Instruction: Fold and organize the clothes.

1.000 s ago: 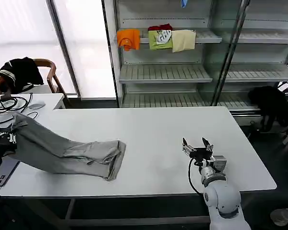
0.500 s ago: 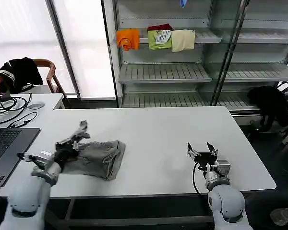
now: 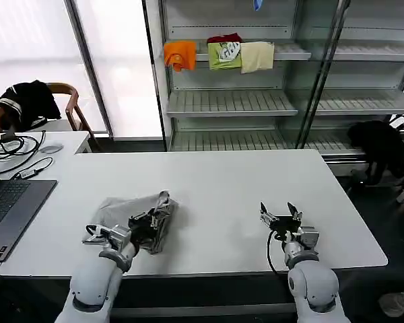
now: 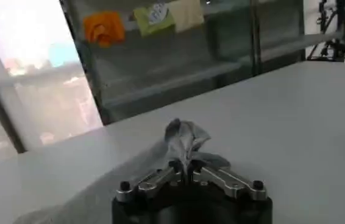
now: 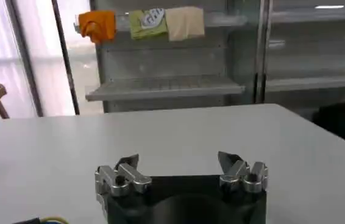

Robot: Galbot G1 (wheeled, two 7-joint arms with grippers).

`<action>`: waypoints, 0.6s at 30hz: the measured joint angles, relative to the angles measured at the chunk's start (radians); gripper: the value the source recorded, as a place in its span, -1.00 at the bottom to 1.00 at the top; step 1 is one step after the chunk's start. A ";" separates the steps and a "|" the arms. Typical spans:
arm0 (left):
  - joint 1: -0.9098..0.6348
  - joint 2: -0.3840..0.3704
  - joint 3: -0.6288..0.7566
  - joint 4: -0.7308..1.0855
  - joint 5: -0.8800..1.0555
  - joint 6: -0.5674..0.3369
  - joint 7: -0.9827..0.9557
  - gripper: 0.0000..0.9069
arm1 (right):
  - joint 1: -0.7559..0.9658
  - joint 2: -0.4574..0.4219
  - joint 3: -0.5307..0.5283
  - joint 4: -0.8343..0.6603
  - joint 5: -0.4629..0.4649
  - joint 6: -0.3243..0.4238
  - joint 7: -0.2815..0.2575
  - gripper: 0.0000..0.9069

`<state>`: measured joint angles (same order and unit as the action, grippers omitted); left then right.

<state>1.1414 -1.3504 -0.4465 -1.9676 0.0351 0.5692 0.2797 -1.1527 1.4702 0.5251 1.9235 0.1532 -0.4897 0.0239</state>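
Left end effector [image 3: 145, 225] is clamped on a pinch of the bunched grey shirt [image 3: 124, 210] on the desk [image 3: 215, 182]; right end effector [image 3: 281, 217] hovers released, well apart.

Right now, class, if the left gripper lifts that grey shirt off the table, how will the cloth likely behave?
The grey shirt lies crumpled and creased, so it will probably droop limply. The left gripper, jaws shut on a fold, bunches it upward, suggesting it is light. It likely will not roll or tip on the table.

Left gripper [image 4: 187, 171] pinching grey shirt [image 4: 183, 139] fold on white table [image 4: 294, 122] — shelves behind, apparently holding clothes.
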 measured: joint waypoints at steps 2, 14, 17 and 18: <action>-0.006 -0.016 0.005 -0.013 -0.030 0.002 -0.021 1.00 | 0.000 0.001 -0.001 0.000 -0.001 0.000 -0.001 1.00; -0.007 -0.006 -0.120 -0.088 -0.342 0.004 -0.115 1.00 | -0.002 -0.003 0.000 -0.007 -0.001 0.005 -0.001 1.00; 0.004 0.021 -0.188 -0.072 -0.376 0.000 -0.108 1.00 | -0.001 -0.002 -0.003 -0.008 -0.002 0.005 -0.001 1.00; 0.008 0.031 -0.209 -0.063 -0.380 -0.004 -0.104 1.00 | -0.001 -0.002 -0.004 -0.008 -0.003 0.005 -0.002 1.00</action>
<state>1.1490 -1.3192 -0.6554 -2.0305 -0.3447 0.5654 0.1756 -1.1532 1.4682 0.5210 1.9157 0.1506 -0.4849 0.0223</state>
